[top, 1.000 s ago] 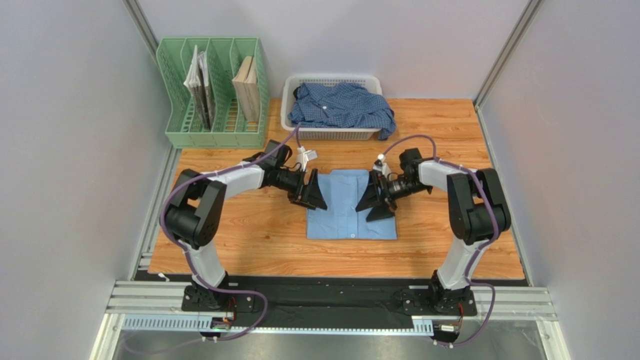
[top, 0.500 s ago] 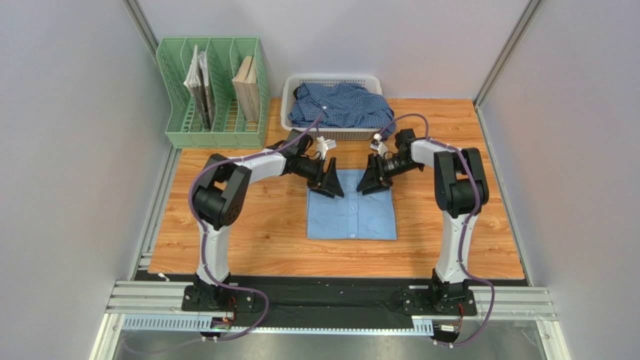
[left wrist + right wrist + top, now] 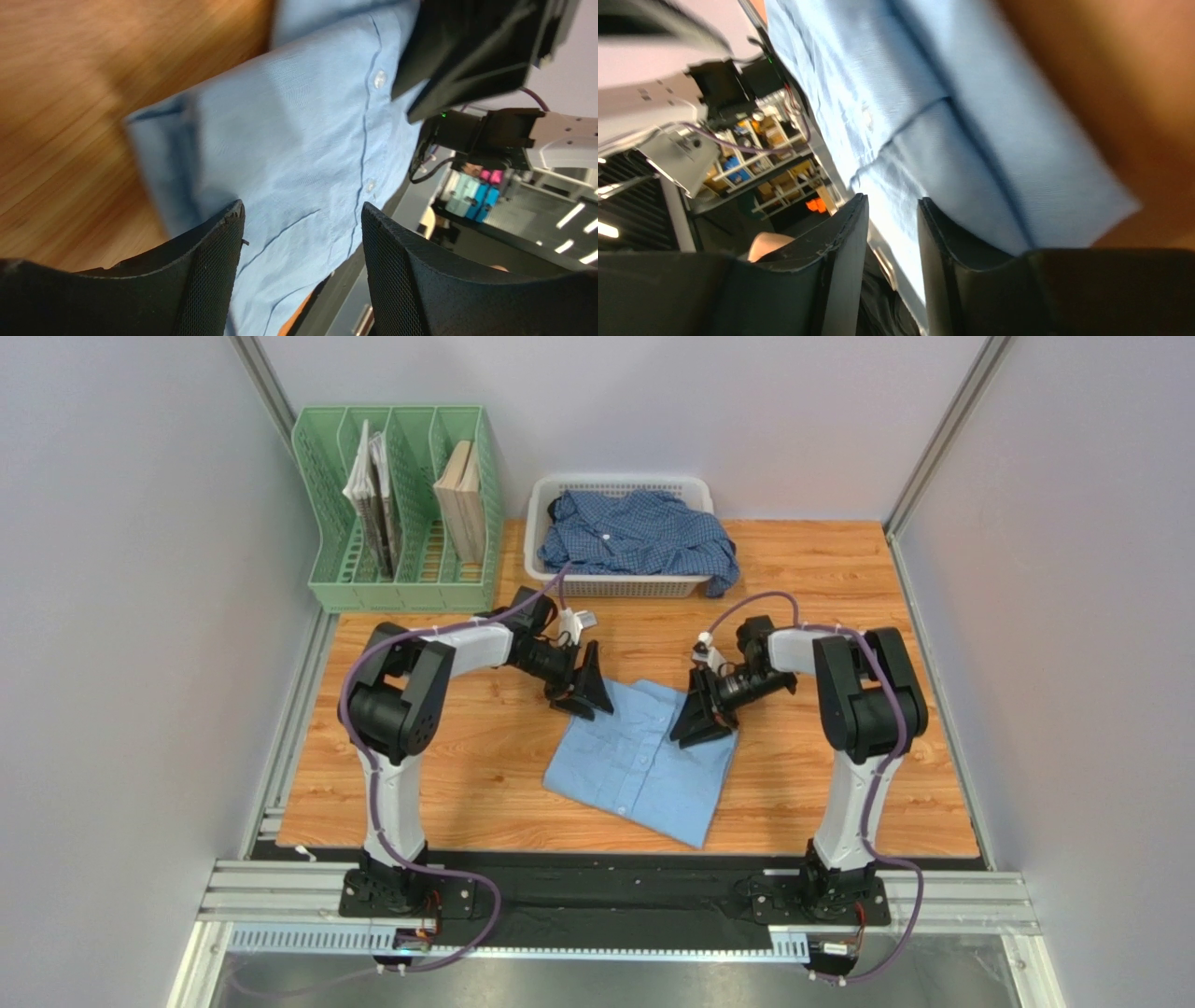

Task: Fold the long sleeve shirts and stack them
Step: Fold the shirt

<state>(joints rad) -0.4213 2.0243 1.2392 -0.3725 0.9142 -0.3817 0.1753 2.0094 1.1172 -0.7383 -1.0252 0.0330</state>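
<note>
The light sky-blue long sleeve shirt (image 3: pixel 634 763) lies folded and askew on the wooden table, buttons up. My left gripper (image 3: pixel 586 697) hovers at its far left corner, open, jaws wide apart; in the left wrist view (image 3: pixel 302 208) the shirt (image 3: pixel 309 140) shows beyond them. My right gripper (image 3: pixel 699 721) sits on the shirt's far right edge. Its jaws (image 3: pixel 892 201) stand close together with the cloth (image 3: pixel 990 126) at them. The darker checked long sleeve shirt (image 3: pixel 638 532) lies crumpled in the white basket (image 3: pixel 617 482) at the back.
A green file rack (image 3: pixel 400 504) with books stands at the back left, beside the basket. Grey walls close in on both sides. Bare wooden table (image 3: pixel 421 784) lies left and right of the shirt.
The light blue shirt has swung clockwise and slid toward the near edge, and my right gripper's jaws narrowed. My left gripper moved a little lower, by the shirt's corner.
</note>
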